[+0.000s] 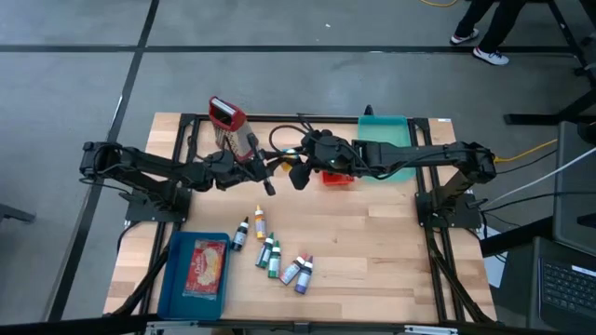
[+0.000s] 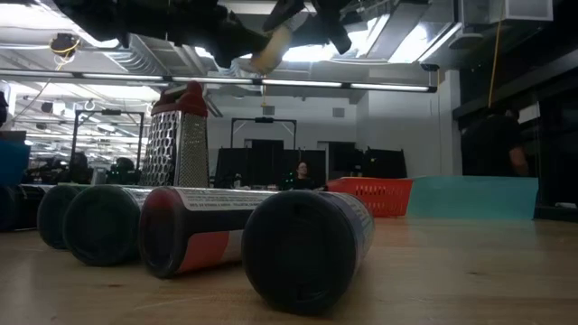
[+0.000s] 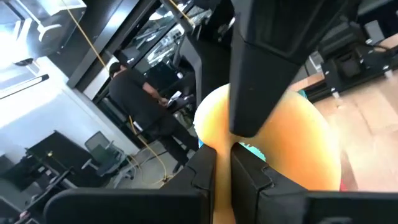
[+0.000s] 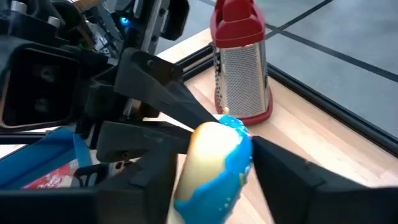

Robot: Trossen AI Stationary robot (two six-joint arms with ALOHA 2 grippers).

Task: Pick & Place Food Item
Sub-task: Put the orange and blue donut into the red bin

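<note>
The food item (image 4: pixel 214 162) is a rounded pale-yellow piece with blue icing on one side. It hangs in mid-air over the middle of the table, also seen in the low view as the pale food item (image 2: pixel 269 50). My left gripper (image 1: pixel 270 179) reaches in level from the table's left and is shut on it. My right gripper (image 1: pixel 298 173) comes from the right, slanting down, and its two fingers stand against the item's sides. My left gripper pinches a thin edge of the food item (image 3: pixel 222 163) between its two nearly closed fingers, coming level from the table's left. The item is lifted clear of the table. My right gripper has the item's body between its fingers, one against the yellow side (image 4: pixel 186 174), one against the iced side (image 4: pixel 245 163). It comes slanting down from the table's right.
A red-topped metal grater (image 1: pixel 226 121) stands at the far left. A red basket (image 1: pixel 337 177) and a teal bin (image 1: pixel 386 140) sit under the right arm. Near the front lie several small bottles (image 1: pixel 275 256) and a blue tray (image 1: pixel 177 279) with a red packet.
</note>
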